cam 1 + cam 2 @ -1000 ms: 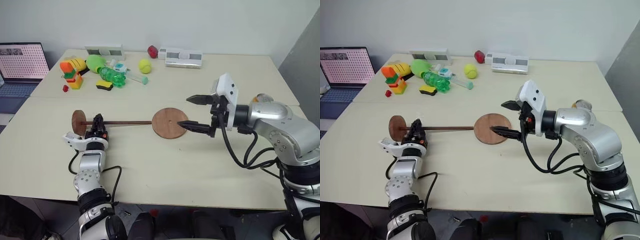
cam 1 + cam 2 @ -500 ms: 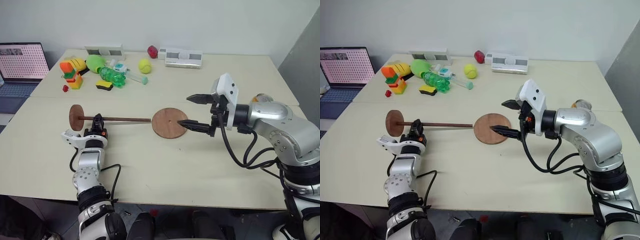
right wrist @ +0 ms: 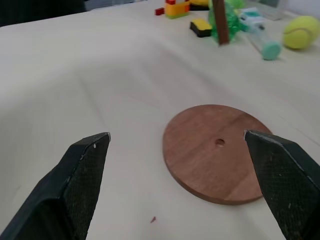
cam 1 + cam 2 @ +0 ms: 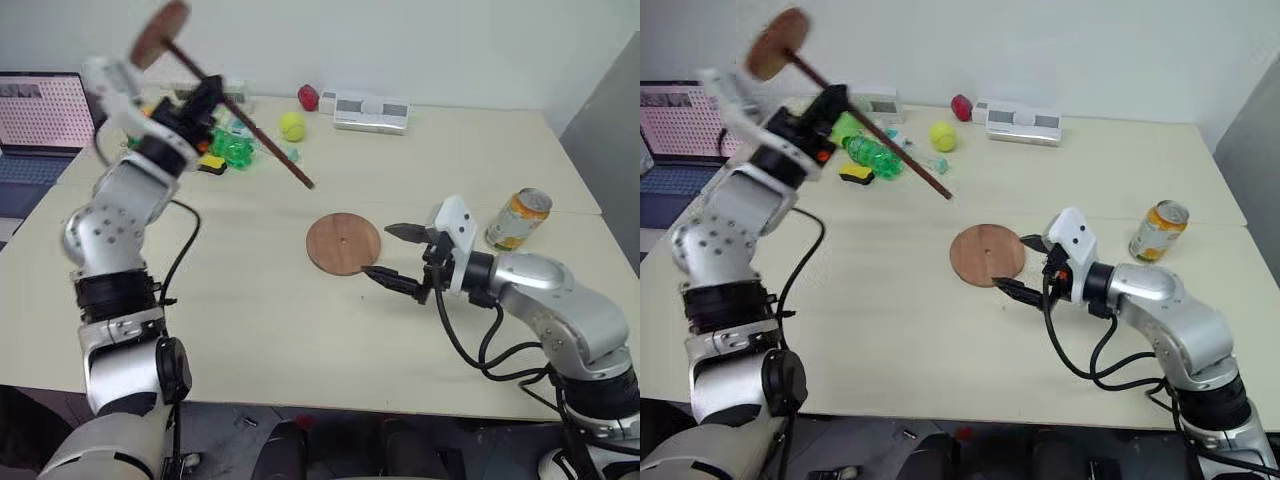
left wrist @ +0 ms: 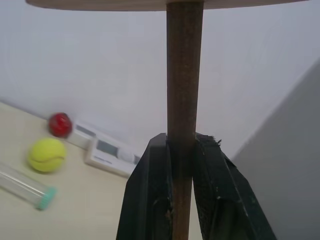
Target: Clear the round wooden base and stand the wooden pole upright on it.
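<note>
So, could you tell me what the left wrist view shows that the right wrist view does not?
The left wrist view alone shows the left gripper shut on the wooden pole, with a red ball and a white device behind. The right wrist view alone shows the round wooden base lying bare on the table, between the open fingers of the right gripper, plus a yellow-and-black sponge. Both share the tennis ball, the clear tube with a teal cap and part of the pole.

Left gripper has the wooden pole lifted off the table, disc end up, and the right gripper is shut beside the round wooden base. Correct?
Not quite: the right gripper is open, as the right wrist view shows, its fingers spread before the round wooden base. The left gripper does hold the wooden pole aloft, disc end up.
</note>
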